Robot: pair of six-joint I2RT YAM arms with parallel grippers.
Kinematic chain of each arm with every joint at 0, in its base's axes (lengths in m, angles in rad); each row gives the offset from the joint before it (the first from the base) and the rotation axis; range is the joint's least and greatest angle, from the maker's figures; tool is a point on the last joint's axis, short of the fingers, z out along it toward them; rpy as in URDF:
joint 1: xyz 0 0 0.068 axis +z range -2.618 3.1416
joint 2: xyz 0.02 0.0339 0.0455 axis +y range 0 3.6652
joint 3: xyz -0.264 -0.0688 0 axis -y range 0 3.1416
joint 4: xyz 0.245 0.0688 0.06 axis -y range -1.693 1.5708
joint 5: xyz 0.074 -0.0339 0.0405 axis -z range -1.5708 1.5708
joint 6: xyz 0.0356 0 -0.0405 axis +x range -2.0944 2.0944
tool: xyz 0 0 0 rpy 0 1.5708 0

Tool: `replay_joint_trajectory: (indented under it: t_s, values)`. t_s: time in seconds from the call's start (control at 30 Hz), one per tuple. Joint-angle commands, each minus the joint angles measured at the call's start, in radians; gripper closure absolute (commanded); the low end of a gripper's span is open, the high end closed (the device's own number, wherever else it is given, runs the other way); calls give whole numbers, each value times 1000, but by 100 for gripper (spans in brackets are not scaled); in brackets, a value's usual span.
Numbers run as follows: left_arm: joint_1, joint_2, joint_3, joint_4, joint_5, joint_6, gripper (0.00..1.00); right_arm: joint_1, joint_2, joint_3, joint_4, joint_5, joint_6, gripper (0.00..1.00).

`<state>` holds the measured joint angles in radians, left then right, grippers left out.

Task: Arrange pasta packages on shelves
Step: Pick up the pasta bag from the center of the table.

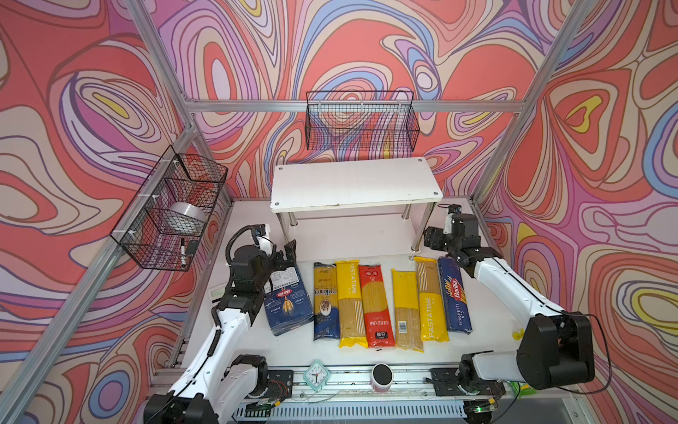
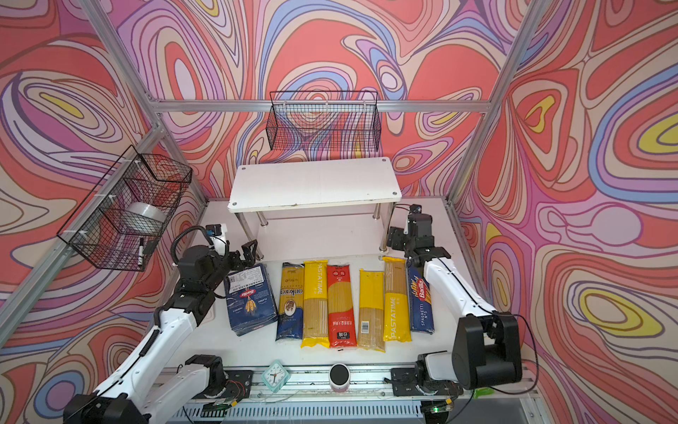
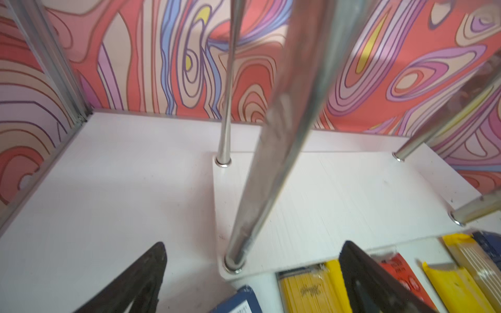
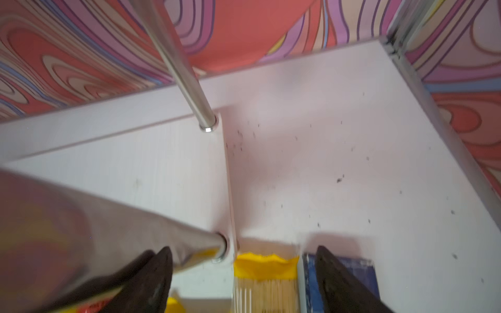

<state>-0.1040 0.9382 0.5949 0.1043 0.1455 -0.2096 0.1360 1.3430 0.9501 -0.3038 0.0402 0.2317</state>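
7 packs (image 1: 376,304) lie in a row on the tabletop (image 1: 293,354) before the rack (image 1: 354,183). The left tool (image 3: 253,245) and right tool (image 4: 244,249) gape wide, empty, flanking the rack's front.

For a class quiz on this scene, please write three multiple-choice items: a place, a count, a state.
1. Where do the pasta packs lie, relative to the rack?
A) on its top board
B) behind it
C) in front of it, on the table
2. How many packs form the row?
A) seven
B) five
C) nine
3. The left claw is:
A) shut on a pack
B) open, holding nothing
C) out of view
Answers: 1 C, the row lies before the rack; 2 A, both top views show seven; 3 B, its fingers stand apart in the left wrist view.
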Motion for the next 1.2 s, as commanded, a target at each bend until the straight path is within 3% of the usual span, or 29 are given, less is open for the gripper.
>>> replay_joint_trajectory:
  t_s: [0.0, 0.33, 0.63, 0.87, 1.17]
  values:
    - [-29, -24, -17, -124, 2, -43, 0, 83, -66, -29, -165, 24, 50, 15]
    - [-35, 16, -42, -92, 71, -78, 0, 122, -142, -156, -128, -58, 141, 18]
    - [-57, -41, -129, -153, 83, -96, 0, 308, -178, -160, -359, 71, 300, 19]
    - [-68, -154, -235, -88, 76, -94, 0, 420, -135, -200, -387, 100, 403, 19]
    - [-73, -125, -218, -90, 76, -54, 0, 521, -35, -209, -398, 154, 471, 17]
